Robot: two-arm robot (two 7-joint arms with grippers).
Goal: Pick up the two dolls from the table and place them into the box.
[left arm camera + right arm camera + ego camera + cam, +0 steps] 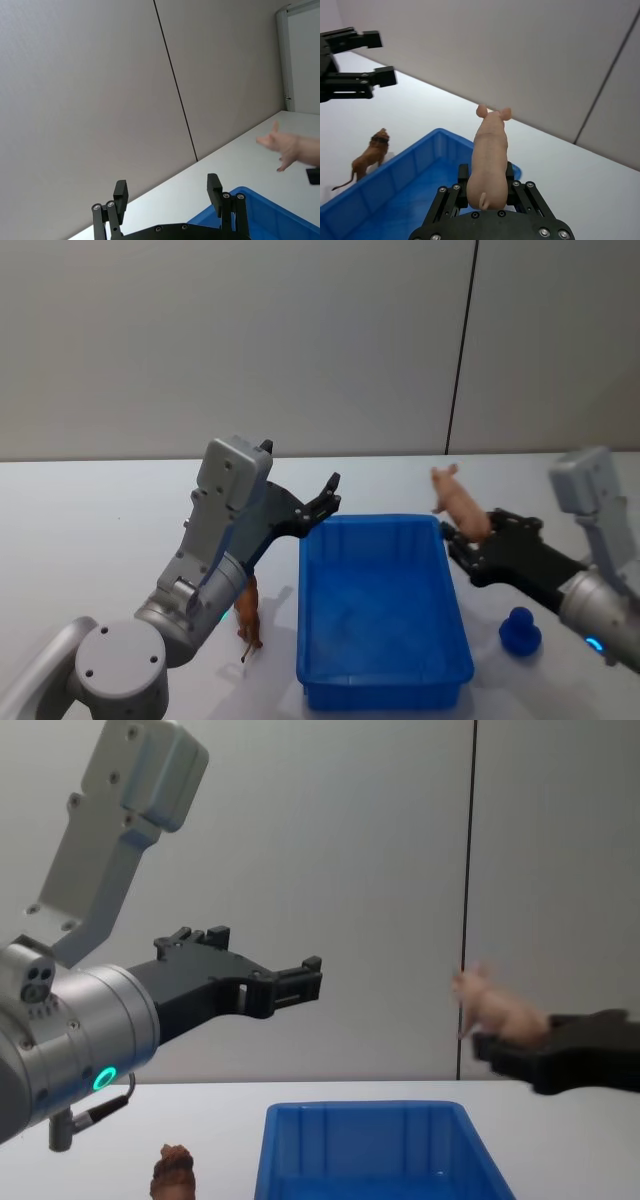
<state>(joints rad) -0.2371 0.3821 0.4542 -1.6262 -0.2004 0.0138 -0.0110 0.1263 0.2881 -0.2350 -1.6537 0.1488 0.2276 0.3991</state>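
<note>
The right gripper (463, 534) is holding the pale pink pig doll (490, 145) up in the air by the far right corner of the blue box (385, 682), its fingers clamped on the pig's hind end so that the snout is pointing away from the arm. From here I cannot tell whether the pig is hanging over the inside of the box or just outside its right wall. The blue doll (520, 632) is sitting on the white table (90, 540) to the right of the box, near its front corner and under the right arm, with nothing touching it. The left gripper (326, 498) is hovering above the far left corner of the box with its fingers spread apart and nothing between them. A small brown lion toy (247, 617) is standing on the table just beside the box's left wall, partly hidden by the left arm. The box itself is holding nothing.
</note>
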